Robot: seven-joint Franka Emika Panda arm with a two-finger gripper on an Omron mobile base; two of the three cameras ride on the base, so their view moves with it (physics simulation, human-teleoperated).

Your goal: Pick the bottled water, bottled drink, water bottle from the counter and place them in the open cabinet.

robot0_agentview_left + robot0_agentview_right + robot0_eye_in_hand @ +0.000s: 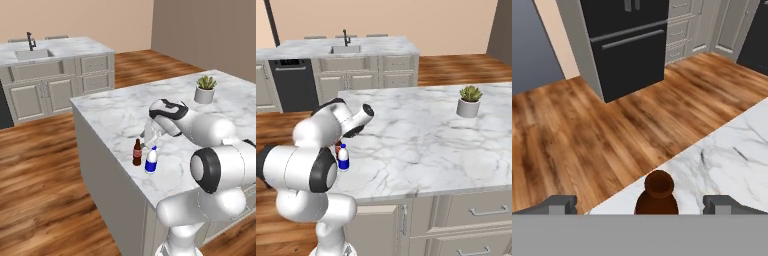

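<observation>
- Cola bottle [657, 196] stands at the desk [125, 112] edge, touching-close beside the small water bottle [151, 161].
- Fingers [547, 205] spread wide around the cola, holding nothing.
- Risk: closing off-centre could knock the water over, or tip the cola off the edge.

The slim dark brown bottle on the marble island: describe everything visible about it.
The slim dark brown cola-style bottle stands upright near the left front edge of the white marble counter, with a narrow neck and a red band around its middle. It looks like glossy plastic or glass. Beside it, apart or barely touching, stands the small clear blue-labelled bottle. In the hand view its rounded brown top sits between the fingertips of the open tool, which does not grip it yet.
</observation>
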